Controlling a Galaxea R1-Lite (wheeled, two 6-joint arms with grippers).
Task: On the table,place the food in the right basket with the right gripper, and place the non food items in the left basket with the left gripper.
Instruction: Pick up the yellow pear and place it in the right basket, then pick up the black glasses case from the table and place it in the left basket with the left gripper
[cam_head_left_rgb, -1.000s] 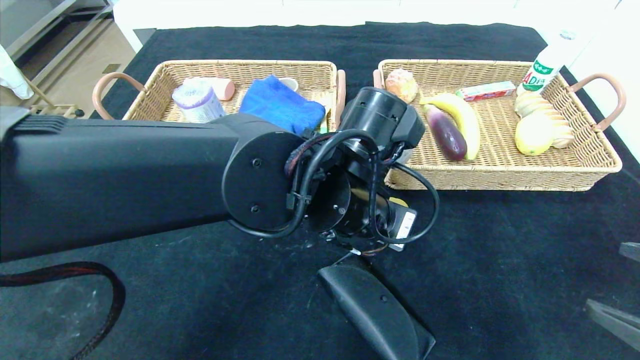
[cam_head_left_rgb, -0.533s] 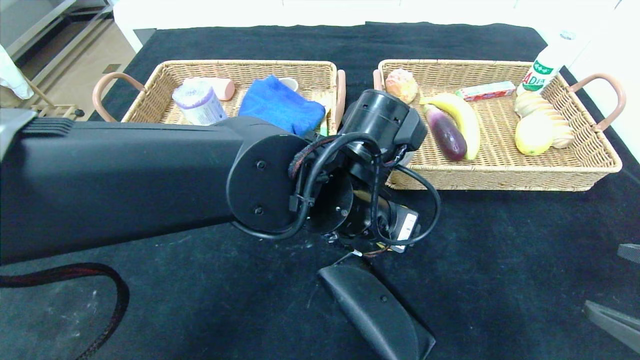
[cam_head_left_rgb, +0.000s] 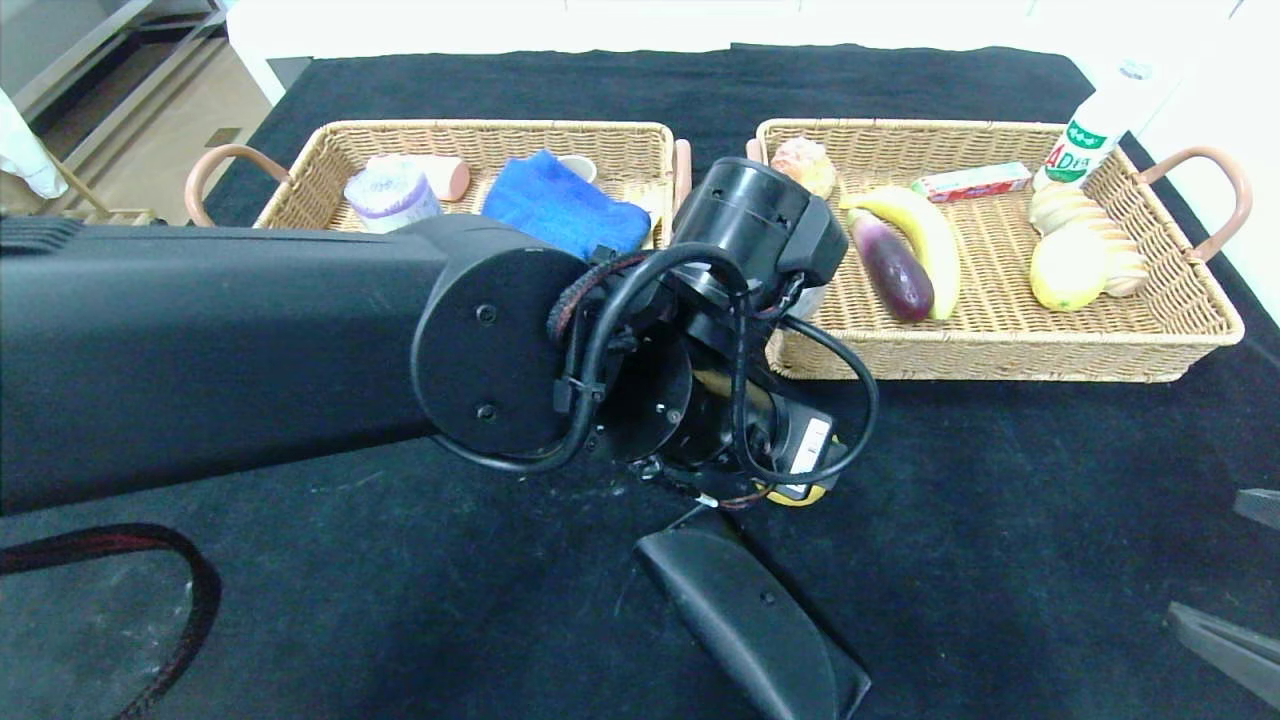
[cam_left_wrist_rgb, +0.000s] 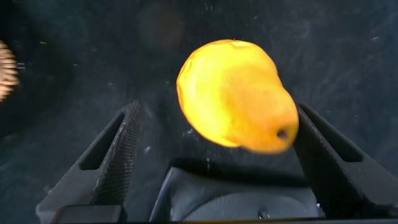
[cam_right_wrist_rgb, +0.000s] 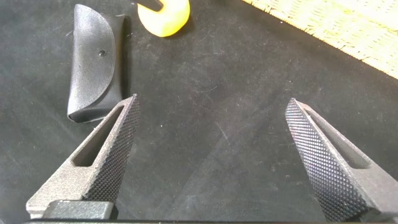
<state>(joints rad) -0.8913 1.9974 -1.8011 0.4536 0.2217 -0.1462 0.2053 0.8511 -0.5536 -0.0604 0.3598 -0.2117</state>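
Observation:
A yellow pear-shaped fruit (cam_left_wrist_rgb: 236, 93) lies on the black table between the fingers of my left gripper (cam_left_wrist_rgb: 217, 109), which is open; the fruit is close against one finger and clear of the other. In the head view the left wrist covers the gripper, and only a sliver of the fruit (cam_head_left_rgb: 800, 493) shows below it. A black glasses case (cam_head_left_rgb: 750, 620) lies just in front of the arm. My right gripper (cam_right_wrist_rgb: 212, 102) is open and empty at the table's near right (cam_head_left_rgb: 1230, 570). Its view shows the case (cam_right_wrist_rgb: 93, 62) and the fruit (cam_right_wrist_rgb: 163, 12) farther off.
The left basket (cam_head_left_rgb: 480, 132) holds a blue cloth (cam_head_left_rgb: 560, 205), a purple-topped roll and a pink item. The right basket (cam_head_left_rgb: 1000, 360) holds a banana (cam_head_left_rgb: 925, 230), an eggplant (cam_head_left_rgb: 890, 265), bread, yellow fruits, a small box and a white bottle.
The left arm has shifted a little to the left and away. The yellow fruit, seen beyond the wrist before, now peeks out on its near side.

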